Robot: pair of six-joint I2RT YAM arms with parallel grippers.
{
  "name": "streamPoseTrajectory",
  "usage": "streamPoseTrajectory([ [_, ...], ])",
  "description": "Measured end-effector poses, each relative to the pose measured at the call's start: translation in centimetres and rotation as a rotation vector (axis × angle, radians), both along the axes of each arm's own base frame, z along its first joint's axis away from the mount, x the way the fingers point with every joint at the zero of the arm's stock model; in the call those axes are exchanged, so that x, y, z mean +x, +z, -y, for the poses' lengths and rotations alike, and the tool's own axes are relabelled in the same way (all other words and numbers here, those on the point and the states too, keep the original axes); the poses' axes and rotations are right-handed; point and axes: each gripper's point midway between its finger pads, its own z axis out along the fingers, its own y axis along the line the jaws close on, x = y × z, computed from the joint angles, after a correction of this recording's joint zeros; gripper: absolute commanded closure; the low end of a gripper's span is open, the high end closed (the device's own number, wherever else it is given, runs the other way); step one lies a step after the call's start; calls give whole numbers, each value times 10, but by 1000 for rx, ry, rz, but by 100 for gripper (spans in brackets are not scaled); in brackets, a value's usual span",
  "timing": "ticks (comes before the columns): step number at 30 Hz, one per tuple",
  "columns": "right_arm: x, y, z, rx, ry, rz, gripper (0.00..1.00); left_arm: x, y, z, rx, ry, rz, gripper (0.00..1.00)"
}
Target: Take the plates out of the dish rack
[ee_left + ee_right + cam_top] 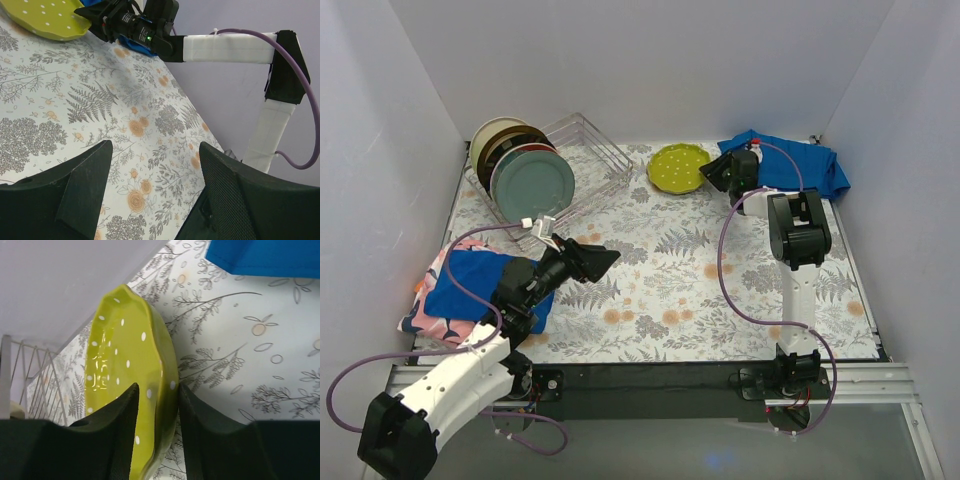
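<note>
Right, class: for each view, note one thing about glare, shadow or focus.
Top external: soft, even light, only faint shadows. Left wrist: tablecloth sharp, left gripper's fingers dark. Right wrist: glare patch on the lime-green plate, right gripper's fingers black, soft-edged.

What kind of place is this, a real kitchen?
Probably a robot test booth: plain white walls box in a floral tabletop, with left arm and right arm bolted at its edge.

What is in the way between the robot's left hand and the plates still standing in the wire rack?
Nothing visible besides the dish rack's own wires. The left hand hangs open over bare tablecloth just in front of the rack, pointing away from it; the grey-teal plate fronts the row, uncovered.
</note>
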Motion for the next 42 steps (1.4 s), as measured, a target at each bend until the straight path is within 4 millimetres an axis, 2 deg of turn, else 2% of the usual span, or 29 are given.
streamPoseTrajectory([
  [6, -3, -16, 17, -62, -39, -53, 55, 1, -5, 1, 10, -3, -14, 32],
  [13, -3, -10, 40, -101, -62, -54, 54, 3, -6, 1, 17, 4, -12, 32],
  [16, -10, 3, 44, -125, -32, -53, 54, 5, -9, 1, 21, 8, -21, 33],
  [20, -27, 46, 40, -144, 49, 0, 54, 9, -12, 3, 32, 10, -42, 34],
  [26, -94, 141, 15, -140, 242, 124, 46, 26, 5, 6, 53, 43, -43, 35],
  [27, -109, 153, 10, -142, 273, 143, 44, 29, 10, 7, 49, 45, -40, 35],
  [29, -143, 169, 2, -144, 335, 178, 33, 31, 17, 10, 38, 40, -36, 35],
  [31, -180, 174, -6, -150, 398, 192, 28, 35, 21, 14, 36, 31, -36, 35],
  [32, -196, 175, -10, -152, 425, 196, 17, 38, 23, 17, 44, 22, -42, 35],
  [34, -229, 172, -20, -158, 476, 198, 11, 46, 29, 24, 66, 7, -52, 35],
  [37, -278, 173, -36, -161, 544, 222, 2, 65, 54, 35, 103, -3, -36, 35],
  [40, -326, 175, -53, -159, 638, 275, 2, 84, 78, 39, 174, 15, 4, 35],
  [42, -346, 176, -56, -157, 678, 307, 2, 100, 91, 37, 239, 52, 29, 35],
])
